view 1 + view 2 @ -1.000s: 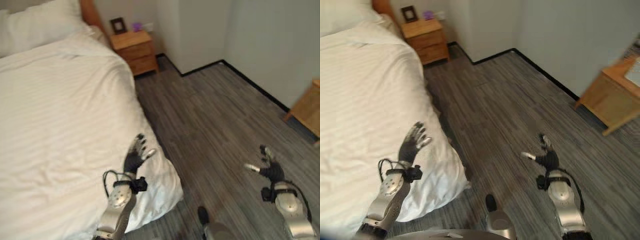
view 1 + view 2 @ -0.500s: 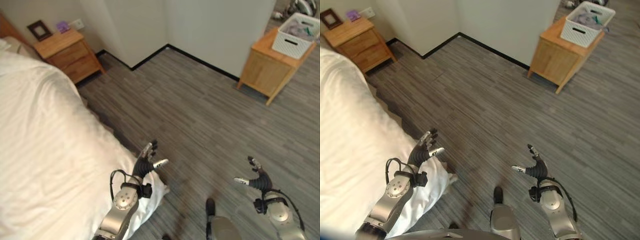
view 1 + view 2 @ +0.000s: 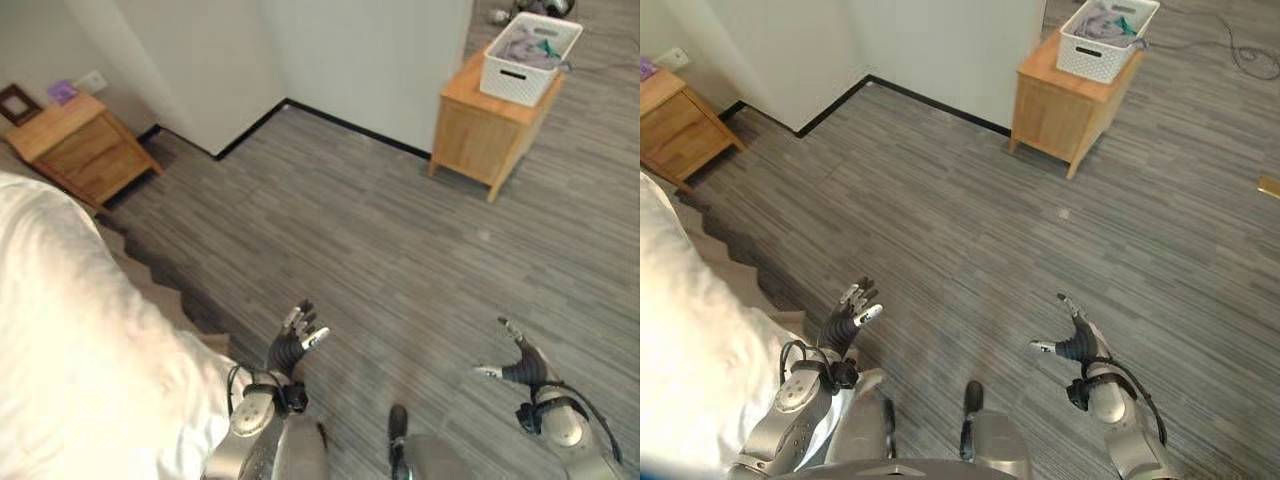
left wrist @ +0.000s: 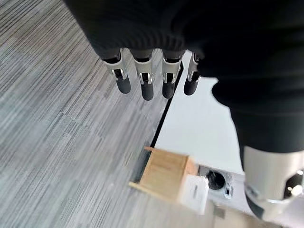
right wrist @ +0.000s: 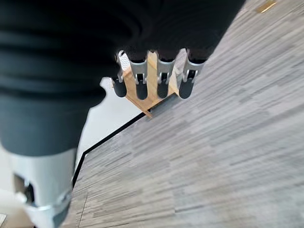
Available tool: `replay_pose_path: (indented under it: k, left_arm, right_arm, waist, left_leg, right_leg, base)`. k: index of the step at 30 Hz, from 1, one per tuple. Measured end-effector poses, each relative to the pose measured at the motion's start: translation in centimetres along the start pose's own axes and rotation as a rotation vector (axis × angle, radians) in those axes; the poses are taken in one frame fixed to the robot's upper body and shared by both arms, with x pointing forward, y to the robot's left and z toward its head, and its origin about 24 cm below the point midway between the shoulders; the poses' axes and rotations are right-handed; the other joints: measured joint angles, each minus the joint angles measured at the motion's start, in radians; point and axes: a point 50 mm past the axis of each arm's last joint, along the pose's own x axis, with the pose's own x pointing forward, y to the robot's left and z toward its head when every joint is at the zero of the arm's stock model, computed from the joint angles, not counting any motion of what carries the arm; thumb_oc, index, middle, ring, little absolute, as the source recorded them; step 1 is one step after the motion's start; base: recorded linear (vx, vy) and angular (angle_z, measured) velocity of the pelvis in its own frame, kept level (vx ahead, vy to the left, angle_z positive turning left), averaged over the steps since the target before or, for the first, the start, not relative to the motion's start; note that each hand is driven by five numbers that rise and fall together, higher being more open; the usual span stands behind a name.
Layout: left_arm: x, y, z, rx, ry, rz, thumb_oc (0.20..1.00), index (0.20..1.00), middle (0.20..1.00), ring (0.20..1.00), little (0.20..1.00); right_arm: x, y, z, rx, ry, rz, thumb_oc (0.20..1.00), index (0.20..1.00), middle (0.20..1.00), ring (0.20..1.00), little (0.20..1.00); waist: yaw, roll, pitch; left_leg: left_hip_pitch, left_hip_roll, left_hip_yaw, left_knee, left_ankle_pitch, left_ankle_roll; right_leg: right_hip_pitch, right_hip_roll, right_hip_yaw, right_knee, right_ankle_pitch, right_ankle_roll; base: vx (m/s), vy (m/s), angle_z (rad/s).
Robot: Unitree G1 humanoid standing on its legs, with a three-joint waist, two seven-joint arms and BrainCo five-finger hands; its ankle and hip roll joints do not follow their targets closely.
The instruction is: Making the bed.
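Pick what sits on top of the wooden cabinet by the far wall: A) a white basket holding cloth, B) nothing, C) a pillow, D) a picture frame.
A: the white basket with cloth bundled inside stands on the wooden cabinet against the far wall.

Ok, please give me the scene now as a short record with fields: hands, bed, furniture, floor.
left hand: open, holds nothing, over the floor beside the bed
right hand: open, holds nothing, over the floor
bed: white cover at the view's left
furniture: nightstand at the wall; cabinet with a white basket on top
floor: grey wood planks
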Motion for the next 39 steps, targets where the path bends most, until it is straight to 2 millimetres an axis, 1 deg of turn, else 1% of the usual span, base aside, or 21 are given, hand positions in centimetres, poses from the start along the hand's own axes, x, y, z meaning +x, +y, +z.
replay_pose_path:
  k: [1,2,6,8,10,11,12,13,16,19,21,22,23,25,26,28,30,32,35,37,39]
  left_arm:
    - [-0.2,0.0,-0.1,-0.014,-0.003,0.010,1.000,1.000,1.000,1.000,1.000]
    - [-0.1,0.0,-0.4,-0.031,0.007,0.027,1.000,1.000,1.000,1.000,1.000]
    - [0.0,0.8,-0.1,-0.033,-0.007,0.081,1.000,1.000,1.000,1.000,1.000]
    - [-0.4,1.1,-0.4,-0.032,0.004,0.108,1.000,1.000,1.000,1.000,1.000]
    - [-1.2,1.8,-1.0,-0.044,0.025,0.155,1.000,1.000,1.000,1.000,1.000]
    - [-1.5,1.7,-1.5,-0.051,0.041,0.167,1.000,1.000,1.000,1.000,1.000]
    - [-1.9,1.7,-1.4,-0.025,0.048,0.169,1.000,1.000,1.000,1.000,1.000]
    - [-1.4,1.8,-0.9,0.006,0.035,0.164,1.000,1.000,1.000,1.000,1.000]
    - [-0.1,0.8,-0.1,0.013,-0.003,0.151,1.000,1.000,1.000,1.000,1.000]
    - [0.9,1.1,1.3,0.029,-0.054,0.162,1.000,1.000,1.000,1.000,1.000]
    - [1.0,2.0,1.8,0.031,-0.074,0.210,1.000,1.000,1.000,1.000,1.000]
    - [0.7,2.8,1.8,0.044,-0.074,0.236,1.000,1.000,1.000,1.000,1.000]
    - [0.2,3.5,1.3,0.050,-0.050,0.264,1.000,1.000,1.000,1.000,1.000]
    - [-0.3,3.4,0.5,0.028,-0.021,0.273,1.000,1.000,1.000,1.000,1.000]
    - [0.1,2.6,-0.2,0.021,0.006,0.247,1.000,1.000,1.000,1.000,1.000]
    - [-0.2,2.2,0.0,0.035,-0.003,0.209,1.000,1.000,1.000,1.000,1.000]
    - [-0.1,2.2,-0.4,0.024,0.014,0.221,1.000,1.000,1.000,1.000,1.000]
    - [-0.6,2.3,-1.2,0.003,0.041,0.236,1.000,1.000,1.000,1.000,1.000]
    - [-0.1,1.8,-0.8,-0.013,0.018,0.223,1.000,1.000,1.000,1.000,1.000]
    - [0.3,1.7,-0.4,-0.017,0.003,0.214,1.000,1.000,1.000,1.000,1.000]
    - [0.2,1.9,-0.8,-0.008,0.027,0.219,1.000,1.000,1.000,1.000,1.000]
  right_arm:
    - [0.2,-0.1,0.2,-0.003,-0.007,-0.005,1.000,1.000,1.000,1.000,1.000]
    - [0.1,-0.1,0.4,-0.004,-0.014,-0.003,1.000,1.000,1.000,1.000,1.000]
    - [-0.9,1.6,-0.2,-0.001,0.018,0.060,1.000,1.000,1.000,1.000,1.000]
    - [-1.0,2.3,-0.4,0.000,0.034,0.085,1.000,1.000,1.000,1.000,1.000]
    - [-1.2,3.1,-0.3,0.024,0.043,0.102,1.000,1.000,1.000,1.000,1.000]
    - [-1.5,3.4,-0.6,0.025,0.057,0.109,1.000,1.000,1.000,1.000,1.000]
    - [-1.9,4.3,-0.6,0.020,0.063,0.134,1.000,1.000,1.000,1.000,1.000]
    - [-1.9,4.4,0.1,0.012,0.029,0.142,1.000,1.000,1.000,1.000,1.000]
    - [-1.9,3.8,0.4,0.003,0.014,0.128,1.000,1.000,1.000,1.000,1.000]
    - [-1.9,4.0,0.5,0.004,0.015,0.130,1.000,1.000,1.000,1.000,1.000]
    - [-1.3,3.8,1.3,0.011,-0.016,0.117,1.000,1.000,1.000,1.000,1.000]
    - [-1.2,3.9,1.6,0.013,-0.030,0.121,1.000,1.000,1.000,1.000,1.000]
    - [-1.1,3.6,1.7,0.014,-0.032,0.107,1.000,1.000,1.000,1.000,1.000]
    - [-0.2,2.8,2.2,-0.007,-0.059,0.085,1.000,1.000,1.000,1.000,1.000]
    - [0.5,1.6,2.5,-0.042,-0.080,0.056,1.000,1.000,1.000,1.000,1.000]
    - [-0.2,1.9,2.0,-0.044,-0.061,0.074,1.000,1.000,1.000,1.000,1.000]
    - [0.4,2.1,2.5,-0.034,-0.073,0.073,1.000,1.000,1.000,1.000,1.000]
    - [0.7,2.9,2.8,-0.003,-0.070,0.087,1.000,1.000,1.000,1.000,1.000]
    - [-0.6,3.4,1.1,0.013,0.000,0.107,1.000,1.000,1.000,1.000,1.000]
    - [-0.5,3.2,1.2,0.011,-0.004,0.103,1.000,1.000,1.000,1.000,1.000]
    - [-0.3,3.2,1.3,0.071,0.010,0.080,1.000,1.000,1.000,1.000,1.000]
  waist:
    - [0.006,0.010,0.000]
    - [0.003,0.042,-0.007]
    - [0.008,0.045,-0.049]
    - [0.025,0.010,-0.090]
    - [0.025,-0.040,-0.116]
    - [0.024,-0.038,-0.133]
    - [0.062,-0.015,-0.177]
    - [0.043,-0.035,-0.158]
    - [-0.008,0.009,-0.120]
    - [-0.034,0.013,-0.101]
    - [-0.035,0.028,-0.082]
    - [-0.034,-0.002,-0.089]
    - [-0.033,-0.001,-0.086]
    - [-0.032,0.025,-0.084]
    - [-0.076,0.051,-0.066]
    - [-0.089,-0.002,-0.085]
    - [-0.082,0.015,-0.074]
    - [-0.066,0.011,-0.068]
    - [-0.118,0.018,-0.068]
    - [-0.118,0.028,-0.077]
    - [-0.129,0.034,-0.076]
  left_leg:
    - [0.002,0.010,0.029,-0.081,-0.007,-0.008]
    - [0.029,0.018,0.127,-0.377,0.004,0.004]
    - [0.031,-0.062,0.334,-0.738,0.023,0.038]
    - [-0.003,-0.087,0.360,-0.659,0.031,0.067]
    - [0.034,-0.163,0.373,-0.549,-0.004,0.181]
    - [0.071,-0.182,0.363,-0.524,-0.025,0.234]
    - [0.190,-0.203,0.277,-0.664,0.020,0.327]
    - [0.199,-0.202,0.229,-0.644,0.010,0.334]
    - [0.333,-0.194,0.083,-0.706,-0.020,0.283]
    - [0.414,-0.152,0.015,-0.680,-0.028,0.244]
    - [0.430,-0.082,-0.020,-0.624,-0.053,0.204]
    - [0.460,-0.055,-0.031,-0.621,-0.073,0.171]
    - [0.472,-0.022,-0.036,-0.603,-0.114,0.105]
    - [0.464,0.024,-0.046,-0.602,-0.116,0.100]
    - [0.400,0.075,-0.142,-0.535,-0.095,0.089]
    - [0.423,0.088,-0.136,-0.580,-0.047,0.057]
    - [0.419,0.128,-0.151,-0.579,0.002,0.026]
    - [0.411,0.082,-0.192,-0.563,0.024,0.006]
    - [0.359,0.069,0.034,-0.547,0.139,0.025]
    - [0.355,0.090,0.185,-0.577,0.152,0.044]
    - [0.353,0.096,0.336,-0.575,0.081,0.018]
  right_leg:
    - [-0.008,0.009,-0.008,0.050,-0.028,-0.028]
    - [0.043,0.052,-0.047,0.035,-0.041,-0.087]
    - [0.166,0.115,-0.105,-0.003,-0.141,-0.014]
    - [0.209,0.126,-0.110,-0.037,-0.185,0.033]
    - [0.267,0.110,-0.118,0.003,-0.201,0.058]
    - [0.247,0.122,-0.121,0.114,-0.212,0.064]
    - [0.123,0.128,-0.157,0.482,-0.208,0.117]
    - [-0.018,0.039,-0.201,0.812,-0.133,0.100]
    - [-0.248,-0.083,-0.152,1.006,-0.163,0.066]
    - [-0.361,-0.215,-0.068,0.754,-0.157,0.064]
    - [-0.301,-0.183,-0.002,0.333,-0.043,0.073]
    - [-0.237,-0.148,0.090,0.137,0.051,0.087]
    - [-0.179,-0.102,0.139,0.096,0.162,0.077]
    - [-0.199,-0.043,0.190,0.222,0.092,0.028]
    - [-0.288,0.037,0.373,0.443,0.064,0.055]
    - [-0.163,0.029,0.448,0.320,-0.097,0.072]
    - [-0.153,0.055,0.385,0.338,-0.094,0.036]
    - [-0.093,0.024,0.346,0.301,-0.086,0.010]
    - [0.032,-0.049,0.146,0.205,-0.075,-0.006]
    - [0.038,-0.069,0.072,0.165,-0.073,-0.016]
    - [0.062,-0.081,-0.001,0.127,-0.056,-0.017]
  base:
    - [0.66,0.038,-0.17]
    - [0.64,0.054,0.02]
    - [0.68,0.018,0.22]
    - [0.88,0.025,0.15]
    - [0.44,0.047,0.20]
    - [0.41,0.124,-0.17]
    - [0.53,0.123,-0.05]
    - [0.50,0.056,0.21]
    - [0.30,-0.067,1.00]
    - [0.35,-0.278,1.52]
    - [0.34,-0.295,1.38]
    - [0.31,-0.260,1.38]
    - [0.25,-0.263,1.01]
    - [0.13,-0.185,1.01]
    - [0.13,-0.182,1.80]
    - [0.24,-0.397,2.00]
    - [0.11,-0.241,0.97]
    - [-0.10,-0.173,0.77]
    - [-0.21,-0.121,1.65]
    - [-0.02,0.027,1.44]
    - [0.07,0.153,1.17]
